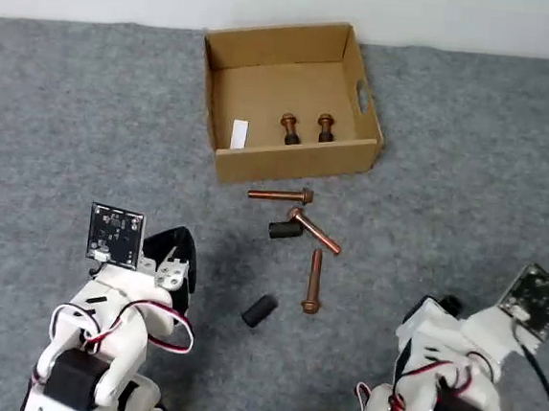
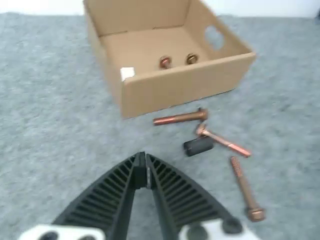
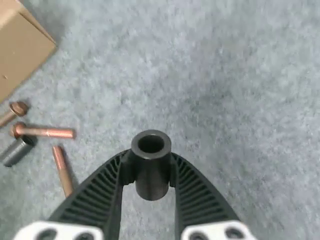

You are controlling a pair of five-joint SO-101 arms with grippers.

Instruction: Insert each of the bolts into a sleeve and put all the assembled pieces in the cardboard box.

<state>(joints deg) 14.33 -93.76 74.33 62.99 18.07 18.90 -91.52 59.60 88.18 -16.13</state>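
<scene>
Right gripper [image 3: 150, 161] near right, clamped on black sleeve [image 3: 150, 172], bore facing its camera, left gripper [image 2: 141, 161] near left, fingers together, empty, three loose bolts [image 1: 280, 195] [image 1: 315, 231] [image 1: 313, 281] and two spare sleeves [image 1: 285, 230] [image 1: 259, 311] mid-table, two assembled pieces [image 1: 290, 128] [image 1: 326, 126] in far cardboard box [image 1: 288, 161], lower ends hidden behind near wall in left wrist view.

The cardboard box [image 3: 20, 47] (just one corner showing) and one bolt [image 3: 12, 111] run off the right wrist view's edge.

Likely a lab bench: grey felt tabletop [image 1: 52, 109].

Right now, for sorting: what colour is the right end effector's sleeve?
Black sleeve; right wrist view.
</scene>
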